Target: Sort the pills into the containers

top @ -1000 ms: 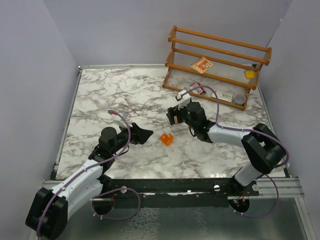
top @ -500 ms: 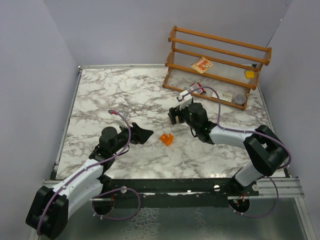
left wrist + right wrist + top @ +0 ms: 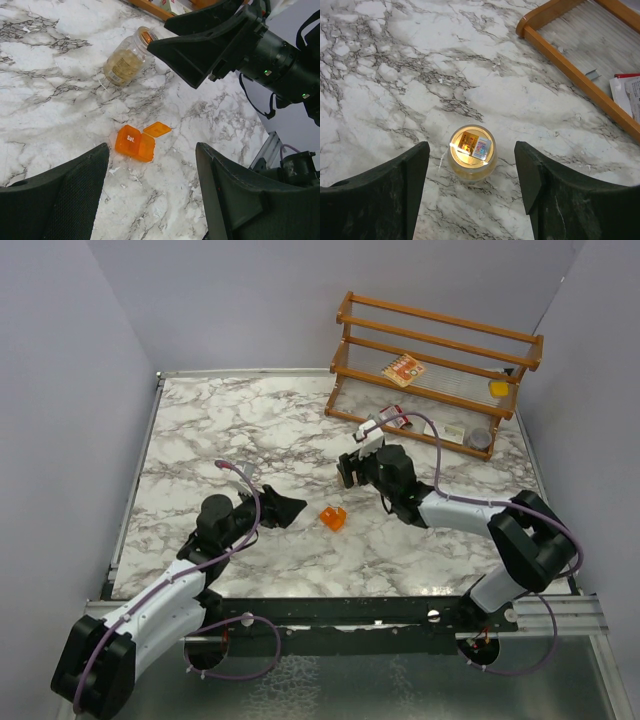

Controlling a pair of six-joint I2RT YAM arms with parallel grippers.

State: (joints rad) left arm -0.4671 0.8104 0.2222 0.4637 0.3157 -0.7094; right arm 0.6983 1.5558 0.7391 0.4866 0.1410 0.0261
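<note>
Top view: my left pincer [image 3: 288, 508] hung low over the marble table [image 3: 220, 430], jaws spread, with nothing between them. The orange box [image 3: 333, 517] sat on the marble just to its right, between it and my right pincer [image 3: 346, 474], which was near the front rail of the wooden rack [image 3: 440, 365]. Left wrist view: the box was a small translucent orange square marked "Sat." in white, its flap hinged open toward the upper right of the picture. It lay ahead of my wide-open left fingers, apart from both. Beyond it was the clear jar [image 3: 125, 61], a short labelled cylinder packed with tan-yellow contents. Its long axis ran from lower left to upper right in the picture, lid end nearest my right pincer's tip. Right wrist view: the jar's lid faced the lens, so its axis pointed toward the camera; whether it stood upright I could not tell. My right fingers were spread wide on either side, marble showing in each gap.
</note>
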